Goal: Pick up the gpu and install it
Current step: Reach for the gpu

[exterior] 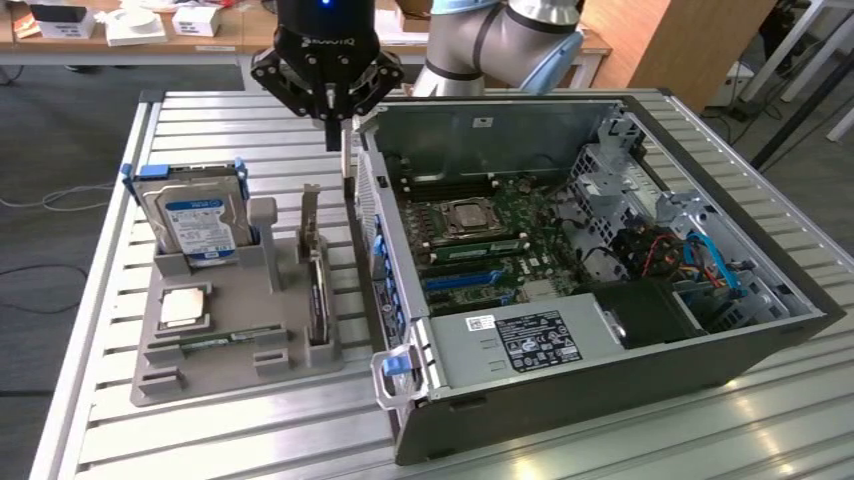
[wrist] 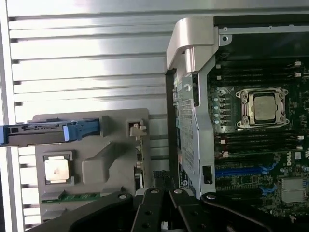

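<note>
**A:** What stood around the card, and was something in the way?

**B:** A grey plastic holder tray (exterior: 200, 375) carried several parts. At its far end a silver hard drive with a blue label (exterior: 194, 222) stood upright in a blue frame. A square silver processor chip (exterior: 183, 307) and a narrow green memory stick (exterior: 220, 340) lay flat at the near end. Just beside the tray, on the exterior view's right, was the open dark computer case (exterior: 627, 400). Its perforated grey wall (exterior: 367, 230) rose between the tray and the green motherboard (exterior: 501, 245).

**A:** And the gpu itself?

**B:** The gpu (exterior: 316, 280) was a thin dark board with a grey metal bracket at its far end. It stood on its edge in a slot on the side of the tray nearest the case. The black end effector (exterior: 332, 138) hung above the far corner of the case, apart from the gpu, with its fingers closed narrow together.

**A:** What about the surface and the room?

**B:** Everything rested on a table of silver metal slats (exterior: 200, 445). Beyond it were a dark floor (exterior: 54, 120) with a white cable (exterior: 60, 197) and a wooden desk with white boxes (exterior: 140, 25).
</note>
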